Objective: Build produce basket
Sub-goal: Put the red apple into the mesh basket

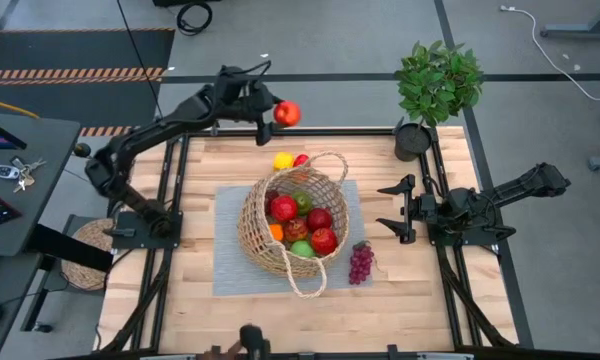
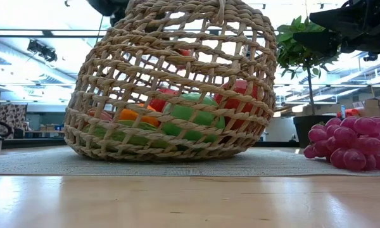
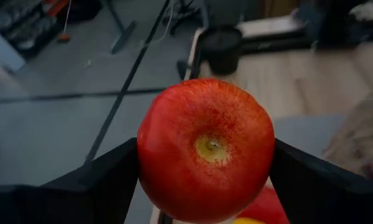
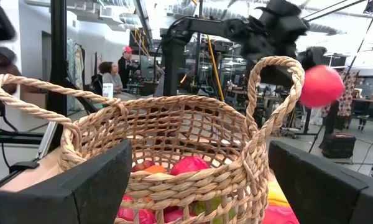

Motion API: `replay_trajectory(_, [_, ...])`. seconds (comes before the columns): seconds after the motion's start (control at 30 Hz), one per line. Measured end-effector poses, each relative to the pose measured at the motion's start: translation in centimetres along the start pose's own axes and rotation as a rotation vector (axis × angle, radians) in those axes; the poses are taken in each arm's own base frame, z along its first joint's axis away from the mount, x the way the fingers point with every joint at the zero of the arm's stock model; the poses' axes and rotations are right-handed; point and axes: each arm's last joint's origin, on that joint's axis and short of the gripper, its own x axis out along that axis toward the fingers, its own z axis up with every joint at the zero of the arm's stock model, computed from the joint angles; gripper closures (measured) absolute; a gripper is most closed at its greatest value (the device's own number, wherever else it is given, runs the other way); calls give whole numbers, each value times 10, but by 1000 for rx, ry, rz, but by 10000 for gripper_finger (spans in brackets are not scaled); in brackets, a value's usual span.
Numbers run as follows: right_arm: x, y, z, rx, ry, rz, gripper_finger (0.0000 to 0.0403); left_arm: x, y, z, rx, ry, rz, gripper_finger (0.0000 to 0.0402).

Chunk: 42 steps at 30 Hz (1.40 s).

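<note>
Left gripper [image 1: 276, 113]: raised above the far tabletop edge, at 11 o'clock from the basket; pinching a red apple [image 1: 288, 114] across its middle; in the left wrist view the fingers [image 3: 105, 180] flank the fruit with its stem dimple facing the camera
Right gripper [image 1: 397, 208]: waiting at 3 o'clock of the basket, spread wide, nothing between the fingers
Basket [image 1: 252, 232]: centre of the tabletop [image 1: 180, 170] on a grey mat [image 1: 225, 275]; handle loops at 12 and 6 o'clock; low view shows it leaning to one side
Basket contents: several red apples, a green apple [image 1: 302, 248], an orange piece [image 1: 276, 232], a green pepper [image 1: 302, 201]; looks well filled
Loose produce: yellow lemon [image 1: 283, 160] and a red piece [image 1: 301, 160] just beyond the rim at 12 o'clock; purple grapes [image 1: 361, 263] on the mat at 4 o'clock
Handling, judged: toy apple likely light, hard, smooth, so it may slip; hold across its widest part; grapes lumpy, best taken around the cluster body; open weave is flexible, a push on the rim could tip the basket
Other: potted plant [image 1: 436, 85] at the far right corner
</note>
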Motion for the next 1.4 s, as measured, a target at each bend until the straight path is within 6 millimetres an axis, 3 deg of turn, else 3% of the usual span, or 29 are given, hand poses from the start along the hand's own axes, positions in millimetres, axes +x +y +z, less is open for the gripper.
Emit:
replay_trajectory(0.2, [0, 0, 0, 0, 1, 0, 23, -24, -31, 33, 38, -113, -62, 78])
replay_trajectory(0.43, [0, 0, 0, 0, 0, 0, 23, -26, -68, 52, 48, -164, -158, 77])
replay_trajectory(0.73, [0, 0, 0, 0, 0, 0, 23, -24, -112, 68, 98, -136, -103, 77])
replay_trajectory(0.93, [0, 0, 0, 0, 0, 0, 23, -39, -141, 81, 153, -131, 13, 77])
replay_trajectory(1.4, [0, 0, 0, 0, 0, 0, 23, -54, -187, 92, -45, -142, -28, 76])
